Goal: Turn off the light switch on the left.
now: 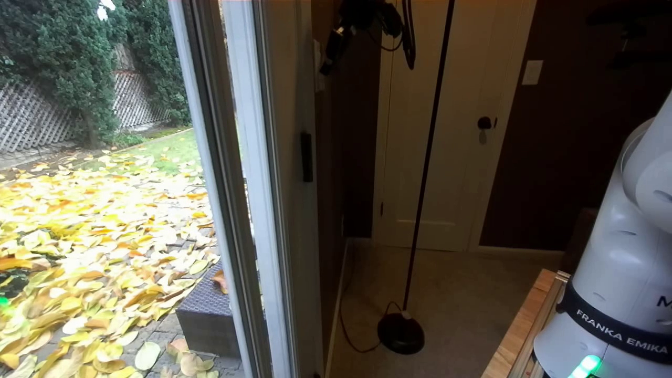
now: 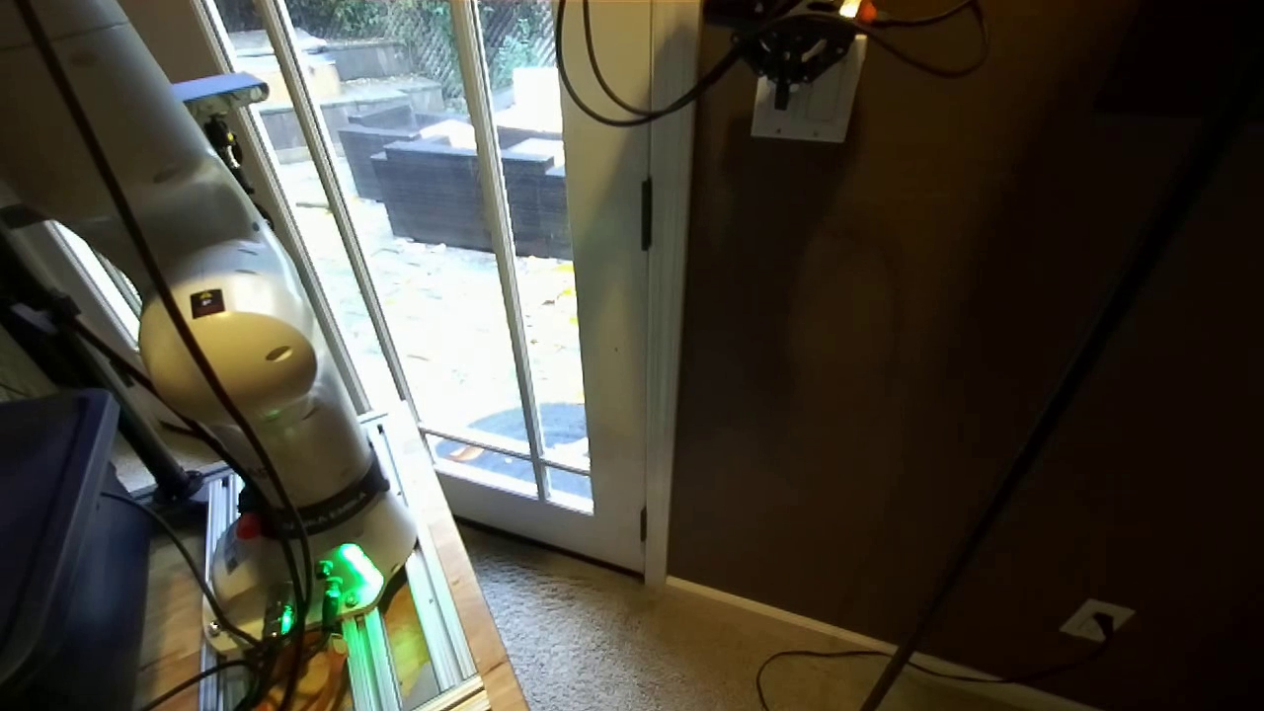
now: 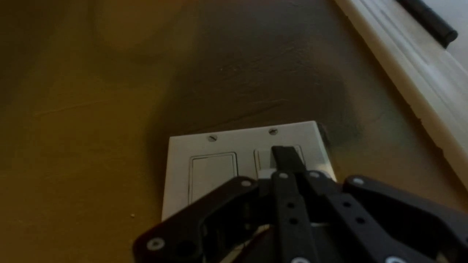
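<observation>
Because the right light switch lies partly behind my gripper (image 3: 287, 157) in the wrist view, I cannot tell whether the two touch. The gripper is drawn fully together with nothing in its grasp, a fit shape for prodding. I would push straight in, likely on the switch's lower half, gently, until it tips over, and avoid the neighbouring switch (image 3: 212, 173) on the same white wall plate (image 3: 177, 171). Mine is the one nearer the door frame (image 2: 670, 296).
</observation>
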Controlling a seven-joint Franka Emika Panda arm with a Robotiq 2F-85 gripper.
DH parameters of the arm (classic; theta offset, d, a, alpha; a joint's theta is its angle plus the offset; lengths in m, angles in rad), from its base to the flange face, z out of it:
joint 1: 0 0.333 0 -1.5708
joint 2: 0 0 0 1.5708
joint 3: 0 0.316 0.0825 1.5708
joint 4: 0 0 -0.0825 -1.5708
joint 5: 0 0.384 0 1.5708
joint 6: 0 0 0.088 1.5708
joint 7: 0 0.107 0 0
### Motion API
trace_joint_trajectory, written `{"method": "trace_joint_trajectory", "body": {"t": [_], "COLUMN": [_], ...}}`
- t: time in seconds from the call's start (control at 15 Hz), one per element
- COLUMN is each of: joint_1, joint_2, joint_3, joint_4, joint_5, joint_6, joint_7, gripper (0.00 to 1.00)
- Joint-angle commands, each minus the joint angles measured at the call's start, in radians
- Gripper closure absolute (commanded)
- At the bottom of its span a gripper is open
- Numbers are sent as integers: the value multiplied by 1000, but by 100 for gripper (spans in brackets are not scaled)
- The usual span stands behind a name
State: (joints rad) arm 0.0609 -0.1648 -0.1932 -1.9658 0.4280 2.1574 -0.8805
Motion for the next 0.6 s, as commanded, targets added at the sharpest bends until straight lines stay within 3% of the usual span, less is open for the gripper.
{"method": "trace_joint_trajectory", "body": {"t": [0.0,0.53], "joint_1": [-25,-14], "joint_2": [-21,-9], "joint_3": [24,34], "joint_4": [17,21], "joint_5": [29,42], "joint_6": [-15,29], "joint_7": [13,5], "gripper": [100,100]}}
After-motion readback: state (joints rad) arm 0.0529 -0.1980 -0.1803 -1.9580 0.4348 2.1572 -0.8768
